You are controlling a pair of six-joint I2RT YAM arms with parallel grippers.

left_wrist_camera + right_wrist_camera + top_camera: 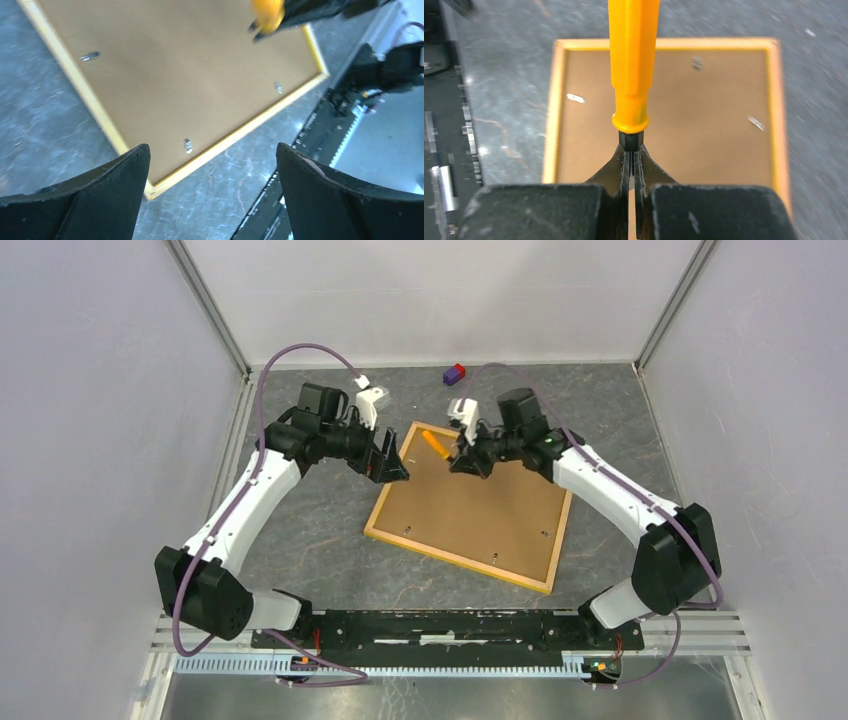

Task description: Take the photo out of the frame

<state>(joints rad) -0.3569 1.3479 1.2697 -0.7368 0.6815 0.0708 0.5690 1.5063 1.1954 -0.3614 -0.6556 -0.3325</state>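
Observation:
The frame [480, 515] lies face down mid-table, its brown back panel up inside a narrow yellow-orange border, with small metal clips [497, 558] near the edges. The photo is hidden under the panel. My right gripper [465, 462] hovers over the frame's far edge, shut on the black tip of an orange-handled tool [434, 443]; the tool [633, 60] points away over the panel [704, 115] from the gripper [630, 145]. My left gripper [392, 468] is open and empty above the frame's far-left edge. In the left wrist view, panel [190, 65] and a clip [188, 145] lie beyond the gripper [212, 150].
A small purple and red block [455, 373] sits at the back of the table. The black base rail [450, 625] runs along the near edge. Grey enclosure walls stand on the left, right and back.

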